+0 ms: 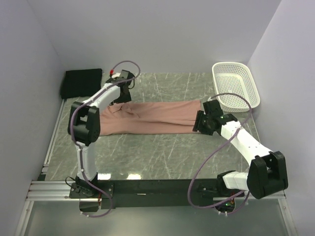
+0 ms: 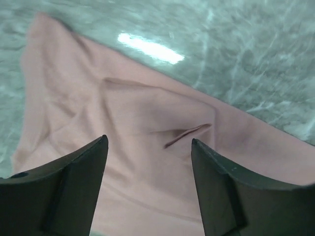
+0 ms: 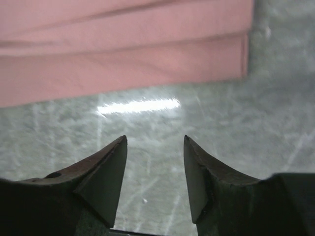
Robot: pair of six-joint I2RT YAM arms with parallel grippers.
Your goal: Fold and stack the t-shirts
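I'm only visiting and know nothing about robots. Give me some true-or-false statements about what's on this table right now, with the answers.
1. The pink cloth lies as a long strip across the table. True.
2. The left pincer is clamped on the pink cloth. False: its jaws stand open over the cloth, gripping nothing.
3. The black t-shirt sits inside the white basket. False: it lies folded at the far left corner, and the basket is at the far right.
4. The right pincer is open over bare table, beside the pink cloth's edge. True.
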